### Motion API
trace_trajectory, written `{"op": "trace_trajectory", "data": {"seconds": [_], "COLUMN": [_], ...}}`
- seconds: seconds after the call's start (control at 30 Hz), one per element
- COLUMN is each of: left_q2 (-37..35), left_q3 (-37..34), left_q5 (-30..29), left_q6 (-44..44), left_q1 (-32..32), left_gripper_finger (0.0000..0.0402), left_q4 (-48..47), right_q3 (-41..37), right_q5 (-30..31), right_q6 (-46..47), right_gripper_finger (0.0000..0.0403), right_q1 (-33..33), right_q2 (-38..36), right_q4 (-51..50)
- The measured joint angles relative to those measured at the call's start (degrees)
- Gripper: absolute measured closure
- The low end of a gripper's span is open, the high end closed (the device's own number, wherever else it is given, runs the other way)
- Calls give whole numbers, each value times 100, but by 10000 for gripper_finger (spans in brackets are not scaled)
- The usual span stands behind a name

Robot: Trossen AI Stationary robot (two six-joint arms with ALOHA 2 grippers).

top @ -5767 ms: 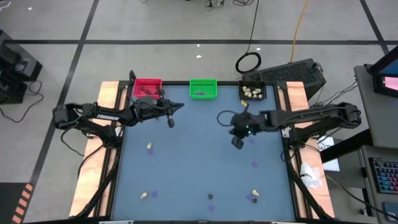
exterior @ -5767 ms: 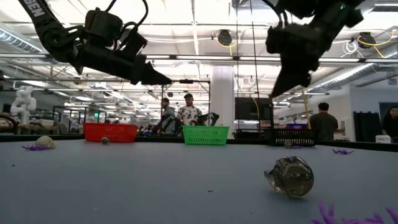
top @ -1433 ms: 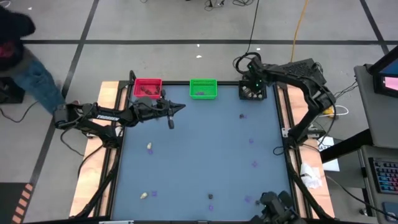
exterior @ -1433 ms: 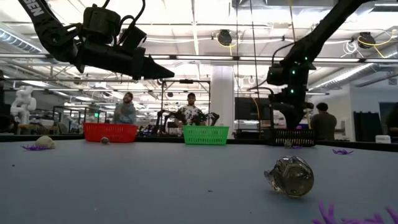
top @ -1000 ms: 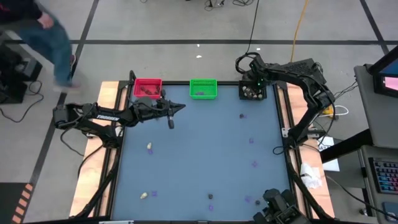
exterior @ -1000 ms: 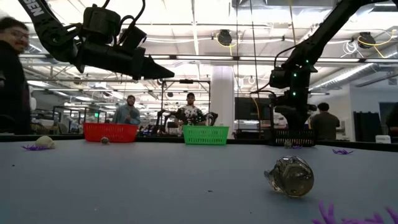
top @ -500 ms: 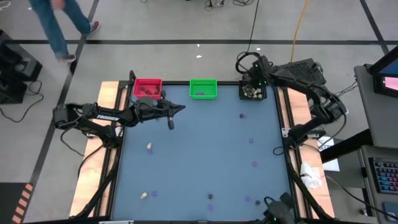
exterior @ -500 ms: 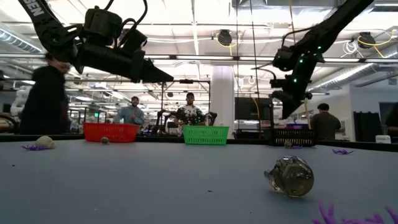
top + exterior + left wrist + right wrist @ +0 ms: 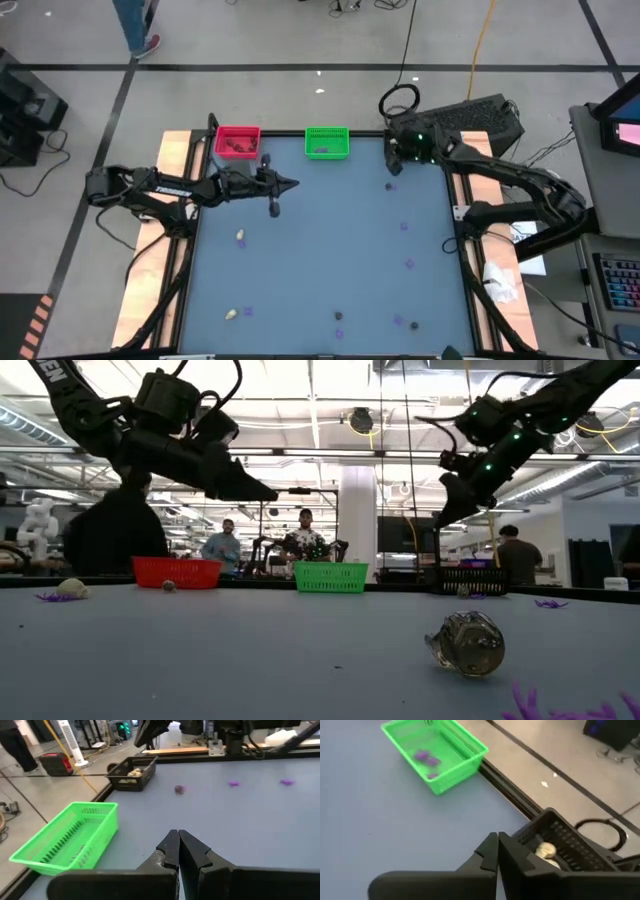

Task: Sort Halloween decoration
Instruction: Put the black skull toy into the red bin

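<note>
The right gripper (image 9: 498, 851) has been lifted clear of the black bin (image 9: 570, 845), which now lies just beside and below it holding cream-white lumps (image 9: 546, 850); its fingers have been snapped fully together on nothing. One delivery is judged complete. The left gripper (image 9: 178, 851) is held closed and empty in front of the red bin (image 9: 238, 140) and to its right. Purple bits (image 9: 409, 264) and other trinkets remain scattered well away on the table (image 9: 320, 250).

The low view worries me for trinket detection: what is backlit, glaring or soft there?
Low view: bright ceiling lights glare behind the arms, so both read as silhouettes; the near clear trinket is fairly sharp, the purple bit at the edge soft; the red bin and green bin stay readable.
</note>
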Motion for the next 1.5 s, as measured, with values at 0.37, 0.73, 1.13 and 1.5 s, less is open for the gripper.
{"op": "trace_trajectory", "data": {"seconds": [0.37,0.73,1.13,1.5], "left_q2": [0,175,1539,2341], "left_q3": [395,697,1535,2185], "left_q5": [-674,-1372,-1257,-1145], "left_q6": [-291,-605,-893,-896], "left_q1": [-725,-1311,-1634,-1736], "left_gripper_finger": [398,398,398,398], "left_q4": [-731,-1190,-1320,-1634], "right_q3": [-1437,-1602,-1602,-1600], "right_q5": [-134,-771,-784,-780], "right_q6": [53,-152,-429,-599], "right_gripper_finger": [402,403,403,403], "right_q1": [788,1057,1122,1122], "right_q2": [-542,-544,-542,-542], "right_q4": [2376,3329,3606,3663]}}
